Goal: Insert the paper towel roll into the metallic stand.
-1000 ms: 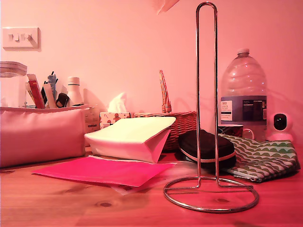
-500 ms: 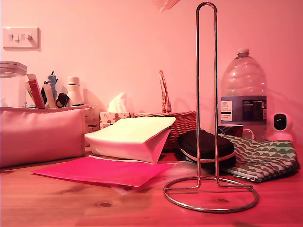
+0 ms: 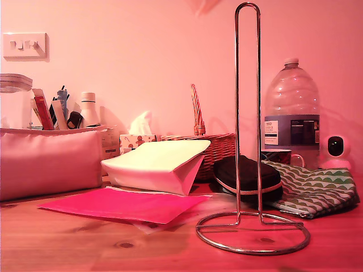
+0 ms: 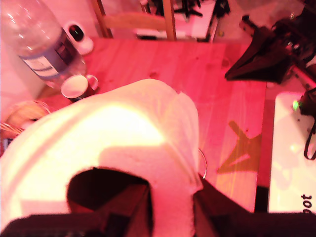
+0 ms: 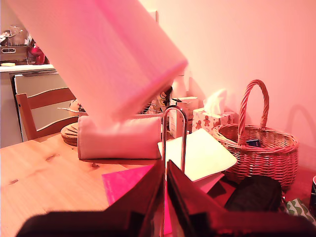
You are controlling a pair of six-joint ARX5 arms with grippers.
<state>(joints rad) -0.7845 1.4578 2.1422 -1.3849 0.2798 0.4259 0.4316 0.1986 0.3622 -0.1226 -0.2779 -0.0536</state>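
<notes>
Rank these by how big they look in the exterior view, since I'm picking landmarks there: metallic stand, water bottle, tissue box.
1. metallic stand, tallest, though it stands nearest the camera, which inflates it.
2. water bottle, farther back by the wall.
3. tissue box, smallest, partly hidden behind the white bag.

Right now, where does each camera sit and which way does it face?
Exterior view: low at table height, facing the wall across the metallic stand; no arm shows.
First wrist view: high up, looking down over the paper towel roll, held at my first gripper, onto the table.
Second wrist view: looking level along my second gripper toward the stand's top loop, the roll tilted above it.
Shared: both wrist views show the roll; the exterior and second wrist views share the stand and the wicker basket.
</notes>
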